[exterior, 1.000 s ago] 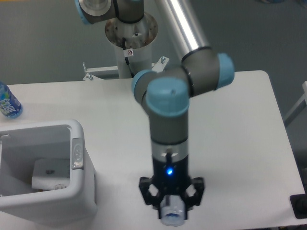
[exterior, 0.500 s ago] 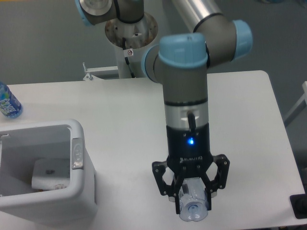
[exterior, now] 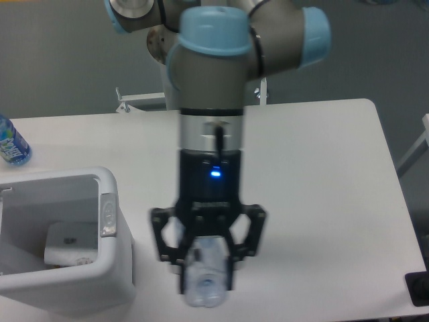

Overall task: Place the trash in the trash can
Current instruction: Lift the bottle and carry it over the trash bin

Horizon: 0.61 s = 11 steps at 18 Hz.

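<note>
A white table (exterior: 322, 174) fills most of the view, seen from above. A grey robot arm (exterior: 211, 87) with light blue joint caps reaches down over its middle, a small blue light glowing on its wrist.

At the left front edge stands the bin (exterior: 110, 265), white, rectangular, with rounded corners and a grey oval patch on its right rim. Inside, on the floor of the bin, lies the packet (exterior: 67, 245), small and white with a dark mark on top; its print is too small to read.

The black gripper (exterior: 206, 272) hangs just right of the bin, near the table's front edge. Its two fingers are closed around the clear bottle (exterior: 204, 282), gripping it by its sides. The bottle points its rounded end toward the camera and is blurred, so no label can be made out. It is outside the bin, beside its right wall; it is held clear of the table.

At the far left edge of the table, just behind the bin, stands a blue bottle (exterior: 11, 144), partly cut off by the frame. Its green-blue label carries writing that cannot be read.
</note>
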Motion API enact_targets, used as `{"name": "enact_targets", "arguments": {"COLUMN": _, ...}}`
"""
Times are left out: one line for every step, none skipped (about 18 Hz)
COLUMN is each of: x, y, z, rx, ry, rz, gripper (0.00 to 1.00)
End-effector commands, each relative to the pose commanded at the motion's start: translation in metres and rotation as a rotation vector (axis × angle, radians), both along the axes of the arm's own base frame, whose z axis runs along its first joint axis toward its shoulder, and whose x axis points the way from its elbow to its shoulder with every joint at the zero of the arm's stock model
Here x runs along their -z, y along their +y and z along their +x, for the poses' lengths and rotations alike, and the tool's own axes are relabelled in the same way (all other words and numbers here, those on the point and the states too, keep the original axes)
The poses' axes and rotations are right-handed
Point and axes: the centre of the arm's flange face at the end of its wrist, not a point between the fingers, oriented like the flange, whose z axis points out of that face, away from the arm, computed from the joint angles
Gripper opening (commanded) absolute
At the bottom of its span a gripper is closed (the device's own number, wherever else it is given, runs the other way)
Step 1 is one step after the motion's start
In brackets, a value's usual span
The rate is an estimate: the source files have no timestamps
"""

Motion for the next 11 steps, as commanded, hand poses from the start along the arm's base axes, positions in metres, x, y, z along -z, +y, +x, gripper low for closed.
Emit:
{"name": "enact_targets", "arguments": {"x": -0.008, "y": -0.001, "z": 0.009, "rx": 0.004, "ry": -0.003, "rz": 0.014, "gripper": 0.52}}
{"name": "enact_targets", "arguments": {"x": -0.016, "y": 0.001, "z": 0.021, "rx": 0.021, "ry": -0.004, "rz": 0.026, "gripper": 0.52}}
{"name": "enact_targets", "arguments": {"x": -0.022, "y": 0.001, "z": 0.033, "rx": 0.041, "ry": -0.008, "rz": 0.039, "gripper": 0.52}}
{"name": "enact_targets", "arguments": {"x": -0.025, "y": 0.002, "z": 0.037, "rx": 0.055, "ry": -0.018, "rz": 0.049, "gripper": 0.52}}
{"name": "enact_targets", "arguments": {"x": -0.030, "y": 0.003, "z": 0.039, "rx": 0.068, "ry": -0.020, "rz": 0.063, "gripper": 0.52}}
{"name": "enact_targets", "arguments": {"x": -0.029, "y": 0.006, "z": 0.041, "rx": 0.077, "ry": -0.026, "rz": 0.067, "gripper": 0.52}}
{"name": "enact_targets", "arguments": {"x": -0.028, "y": 0.011, "z": 0.051, "rx": 0.095, "ry": -0.029, "rz": 0.065, "gripper": 0.52}}
{"name": "enact_targets", "arguments": {"x": -0.028, "y": 0.016, "z": 0.065, "rx": 0.118, "ry": -0.033, "rz": 0.066, "gripper": 0.52}}
{"name": "enact_targets", "arguments": {"x": -0.029, "y": 0.021, "z": 0.078, "rx": 0.138, "ry": -0.042, "rz": 0.071, "gripper": 0.52}}
{"name": "enact_targets", "arguments": {"x": -0.028, "y": 0.022, "z": 0.082, "rx": 0.147, "ry": -0.057, "rz": 0.076, "gripper": 0.52}}
{"name": "enact_targets", "arguments": {"x": -0.026, "y": 0.025, "z": 0.085, "rx": 0.160, "ry": -0.073, "rz": 0.079, "gripper": 0.52}}
